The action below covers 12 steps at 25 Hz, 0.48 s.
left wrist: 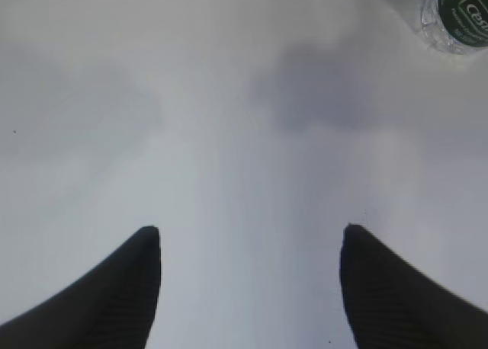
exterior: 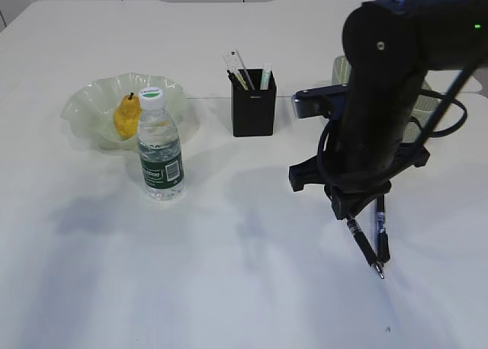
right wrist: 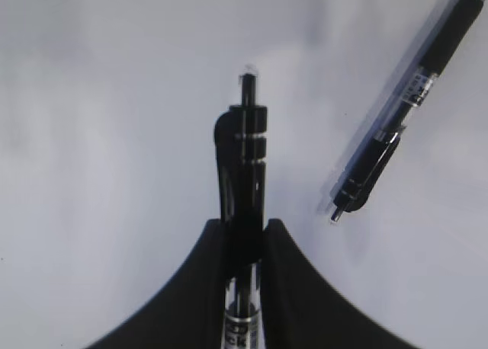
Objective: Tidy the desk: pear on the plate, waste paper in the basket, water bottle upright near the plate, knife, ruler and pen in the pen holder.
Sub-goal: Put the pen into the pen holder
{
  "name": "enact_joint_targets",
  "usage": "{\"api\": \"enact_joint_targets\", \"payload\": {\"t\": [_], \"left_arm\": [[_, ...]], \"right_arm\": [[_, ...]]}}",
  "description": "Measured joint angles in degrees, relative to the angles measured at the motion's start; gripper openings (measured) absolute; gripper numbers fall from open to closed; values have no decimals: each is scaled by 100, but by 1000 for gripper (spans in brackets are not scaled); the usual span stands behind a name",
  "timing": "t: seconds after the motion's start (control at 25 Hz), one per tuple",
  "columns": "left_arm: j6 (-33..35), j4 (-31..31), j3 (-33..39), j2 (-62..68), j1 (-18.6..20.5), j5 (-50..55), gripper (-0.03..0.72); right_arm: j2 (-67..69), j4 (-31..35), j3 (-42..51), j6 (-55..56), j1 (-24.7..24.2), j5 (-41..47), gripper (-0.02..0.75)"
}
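In the exterior view the right tool (exterior: 364,225) is pinching one pen (exterior: 364,246) at about 4 o'clock from the holder (exterior: 254,105), its tip hanging down close to the bench (exterior: 229,288); a second pen (exterior: 381,231) is showing just beside it, so one could be nudging the other. The pear (exterior: 126,117) is sitting on the plate (exterior: 88,105), the bottle (exterior: 160,147) upright at its 5 o'clock. In the left wrist view the left tool (left wrist: 250,246) is hanging wide apart, gripping nothing, the bottle (left wrist: 457,14) at 1 o'clock. In the right wrist view the tool (right wrist: 245,235) is squeezing the pen (right wrist: 245,158) mid-barrel; the long overhang could be pivoting.
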Motion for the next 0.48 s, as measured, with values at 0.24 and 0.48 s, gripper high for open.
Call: {"api": "enact_joint_targets", "payload": {"t": [0.24, 0.48], "left_arm": [[0, 0, 0, 0, 0, 0, 521], [0, -10, 0, 0, 0, 0, 521]], "right_arm": [[-879, -318, 758, -3, 0, -957, 71], [-955, -729, 790, -13, 0, -1956, 71]]}}
